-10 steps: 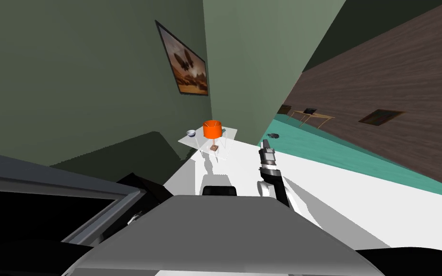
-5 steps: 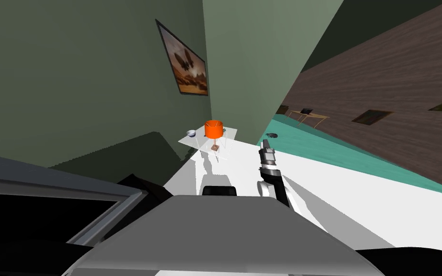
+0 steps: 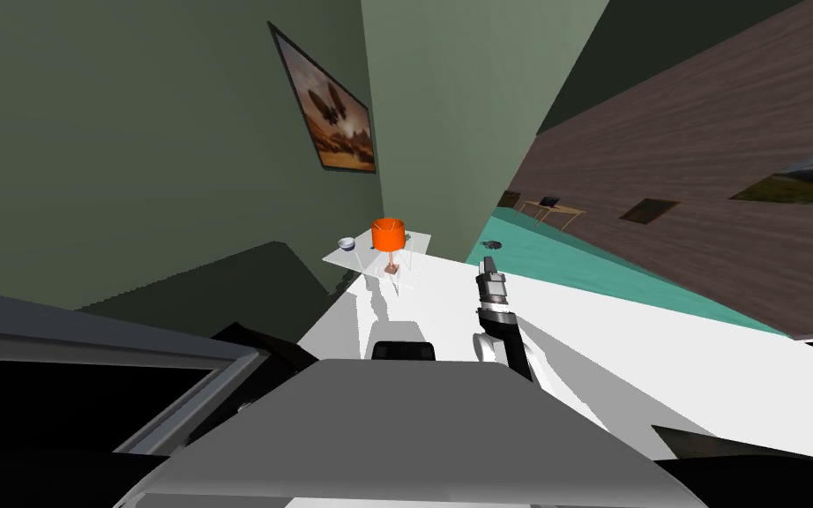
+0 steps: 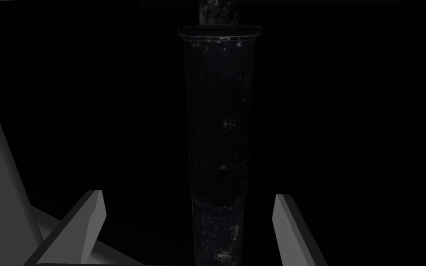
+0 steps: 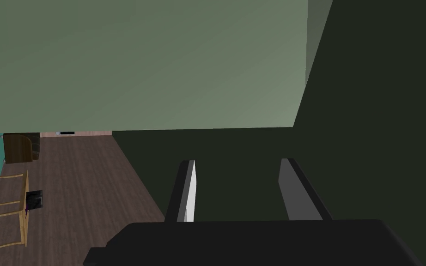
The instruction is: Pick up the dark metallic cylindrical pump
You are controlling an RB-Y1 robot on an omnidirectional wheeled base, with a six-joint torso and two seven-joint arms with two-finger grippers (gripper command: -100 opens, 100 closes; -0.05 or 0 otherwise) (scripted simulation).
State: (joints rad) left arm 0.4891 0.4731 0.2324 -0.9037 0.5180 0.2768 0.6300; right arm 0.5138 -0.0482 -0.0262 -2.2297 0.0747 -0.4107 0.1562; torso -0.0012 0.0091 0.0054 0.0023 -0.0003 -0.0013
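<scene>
Head view: my right gripper (image 3: 487, 265) is held out ahead of me over a white surface, short of a small table (image 3: 416, 243) carrying an orange lamp (image 3: 388, 235) and a bowl (image 3: 346, 242).

Left wrist view: the dark pump (image 4: 219, 115) runs lengthwise between my left gripper (image 4: 188, 195) fingers, which are spread wide and not touching it.

Right wrist view: fingers parted, nothing between them.

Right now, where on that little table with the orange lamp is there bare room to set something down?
Bare: the front of the table, between the bowl and the lamp, and its far end beside the wall. It is also bare around the lamp's foot.
</scene>
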